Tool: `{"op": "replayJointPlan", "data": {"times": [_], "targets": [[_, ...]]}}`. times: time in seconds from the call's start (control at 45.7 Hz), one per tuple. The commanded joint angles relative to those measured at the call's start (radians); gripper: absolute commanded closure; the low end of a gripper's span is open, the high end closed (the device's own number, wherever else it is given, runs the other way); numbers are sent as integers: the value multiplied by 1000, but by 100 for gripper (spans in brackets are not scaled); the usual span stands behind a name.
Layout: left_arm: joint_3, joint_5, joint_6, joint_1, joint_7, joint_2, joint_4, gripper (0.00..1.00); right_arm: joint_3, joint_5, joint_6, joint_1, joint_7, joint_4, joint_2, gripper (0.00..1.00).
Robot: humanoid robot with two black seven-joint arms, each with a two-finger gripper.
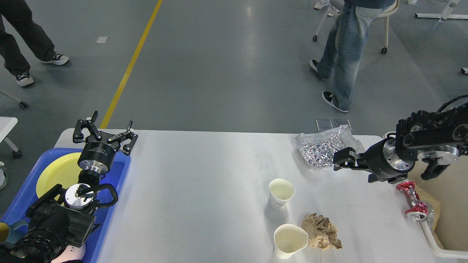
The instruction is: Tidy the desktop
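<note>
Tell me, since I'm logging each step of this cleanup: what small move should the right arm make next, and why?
Probably ease the right gripper down to the crushed red can. It hangs at the foil's near edge, holding nothing that I can see, and the can lies at the rim of the off-white bin. The left gripper hangs open over the blue tray.
</note>
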Motion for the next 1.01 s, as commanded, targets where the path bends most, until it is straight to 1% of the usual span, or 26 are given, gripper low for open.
{"op": "replayJointPlan", "data": {"times": [0.0, 0.131, 0.263, 0.416, 0.657, 0.788, 0.985], "targets": [[0, 1, 0, 0, 0, 0, -2, 0, -2, -7, 0, -16, 0, -10, 5, 0], [0, 1, 0, 0, 0, 0, -2, 0, -8, -12, -3, -75, 0, -79, -5, 0], [0, 0, 0, 0, 0, 0, -2, 0, -7, -59, -9, -189, 0, -199, -31, 0], [0, 0, 0, 0, 0, 0, -2, 0, 4, -101, -70, -342, 0, -360, -47, 0], [0, 0, 0, 0, 0, 0, -2, 0, 39, -101, -101, -536, 8, -541, -46, 0], [0, 0, 0, 0, 0, 0, -2, 0, 78, -99, -124, -672, 32, -674, -38, 0], [0, 1, 0, 0, 0, 0, -2, 0, 115, -90, -127, -810, 97, -852, -5, 0]]}}
